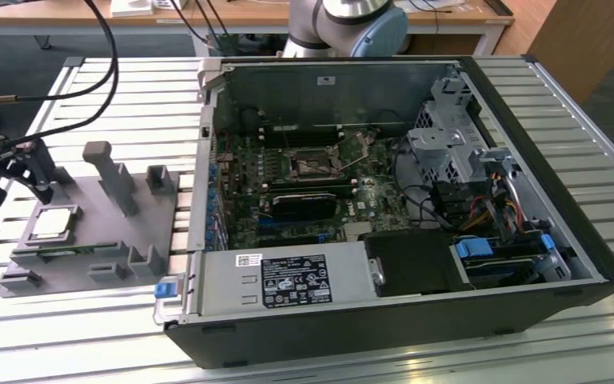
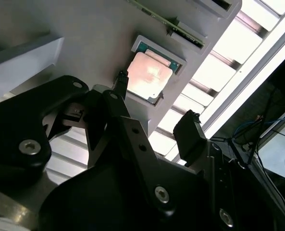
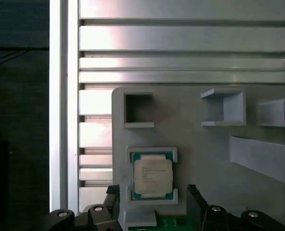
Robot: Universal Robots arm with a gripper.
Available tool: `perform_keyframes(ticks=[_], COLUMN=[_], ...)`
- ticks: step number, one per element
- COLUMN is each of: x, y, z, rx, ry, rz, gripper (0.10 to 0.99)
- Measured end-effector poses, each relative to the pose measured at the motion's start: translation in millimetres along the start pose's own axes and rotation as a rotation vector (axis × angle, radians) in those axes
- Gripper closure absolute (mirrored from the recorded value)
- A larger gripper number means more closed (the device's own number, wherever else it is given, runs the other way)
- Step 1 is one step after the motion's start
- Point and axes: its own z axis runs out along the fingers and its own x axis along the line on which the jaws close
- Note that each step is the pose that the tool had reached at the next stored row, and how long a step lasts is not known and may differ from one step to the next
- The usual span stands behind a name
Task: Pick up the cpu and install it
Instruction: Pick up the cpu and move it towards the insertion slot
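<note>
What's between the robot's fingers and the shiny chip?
Only the grey holder's rim. In the first wrist view the gripper has open fingers either side of the cpu.

silver cpu (image 3: 153, 176) (teal rim), grey tray (image 3: 204, 144)

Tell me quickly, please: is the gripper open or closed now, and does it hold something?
Gripper: open, holding nothing; its fingers are spread apart close to the cpu, which lies in its nest on the grey tray.
</note>
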Motion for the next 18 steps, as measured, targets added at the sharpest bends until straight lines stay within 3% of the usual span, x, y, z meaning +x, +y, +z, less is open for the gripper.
perform_keyframes(ticks=[4, 18], x=[0.1, -0.6], y=[-0.5, -0.7], z=[6.3, 15.3], rx=[0.0, 0.0], ry=[-0.0001, -0.0001], rz=[0.0, 0.002], gripper=[0.427, 0.427])
